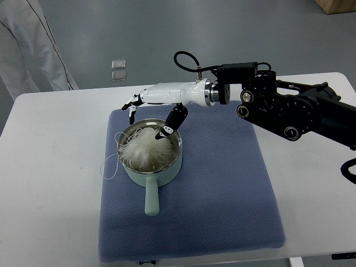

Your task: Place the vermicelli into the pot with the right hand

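A pale green pot (151, 170) with a short handle (151, 199) pointing toward me sits on a blue mat (222, 183). A bundle of white vermicelli (146, 147) lies inside the pot, with loose strands hanging over its left rim. My right hand (146, 114) reaches in from the right and hovers over the pot's far rim. Its fingers (130, 105) are spread beyond the rim and its thumb (169, 125) points down at the vermicelli. The hand holds nothing.
The mat lies on a white table (50, 183). A person's white garment (28, 44) shows at the top left, beyond the table. Two small square plates (118, 69) are on the floor. A cardboard box corner (336, 5) is at the top right.
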Action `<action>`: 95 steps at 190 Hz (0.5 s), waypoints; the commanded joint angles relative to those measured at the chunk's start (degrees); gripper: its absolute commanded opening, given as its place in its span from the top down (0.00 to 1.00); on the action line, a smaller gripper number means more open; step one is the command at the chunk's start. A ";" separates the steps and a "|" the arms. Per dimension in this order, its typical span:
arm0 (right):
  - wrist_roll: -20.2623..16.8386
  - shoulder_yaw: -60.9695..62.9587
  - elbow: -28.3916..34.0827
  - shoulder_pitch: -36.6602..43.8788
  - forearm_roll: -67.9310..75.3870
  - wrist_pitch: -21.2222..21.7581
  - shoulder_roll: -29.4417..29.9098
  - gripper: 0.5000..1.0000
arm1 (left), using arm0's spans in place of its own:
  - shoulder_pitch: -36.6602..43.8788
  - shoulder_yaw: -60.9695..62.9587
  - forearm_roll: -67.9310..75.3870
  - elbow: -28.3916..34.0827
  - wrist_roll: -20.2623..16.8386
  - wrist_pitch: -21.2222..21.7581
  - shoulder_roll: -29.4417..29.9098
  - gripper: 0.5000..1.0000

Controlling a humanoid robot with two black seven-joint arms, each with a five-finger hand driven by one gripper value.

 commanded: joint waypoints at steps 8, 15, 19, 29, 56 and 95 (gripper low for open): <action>0.00 4.15 -0.08 -0.60 6.16 0.37 -1.19 0.18 | 0.00 0.00 0.00 -0.01 0.00 0.00 0.00 0.00; 0.00 5.12 -0.17 -1.04 8.27 0.28 -1.28 0.18 | 0.00 0.00 0.00 -0.01 0.00 0.00 0.00 0.00; 0.00 5.74 -0.17 -1.56 9.59 0.19 -1.37 0.18 | 0.00 0.00 0.00 -0.01 0.00 0.00 0.00 0.00; 0.00 7.76 -0.52 -3.06 13.10 -0.33 -1.46 0.18 | 0.00 0.00 0.00 -0.01 0.00 0.00 0.00 0.00; -0.43 14.53 -3.60 -7.28 21.19 -0.77 -1.99 0.18 | 0.00 0.00 0.00 -0.01 0.00 0.00 0.00 0.00; -0.52 19.98 -11.77 -11.76 30.77 -3.76 -1.81 0.19 | 0.00 -0.09 0.00 -0.01 0.00 0.00 0.00 0.00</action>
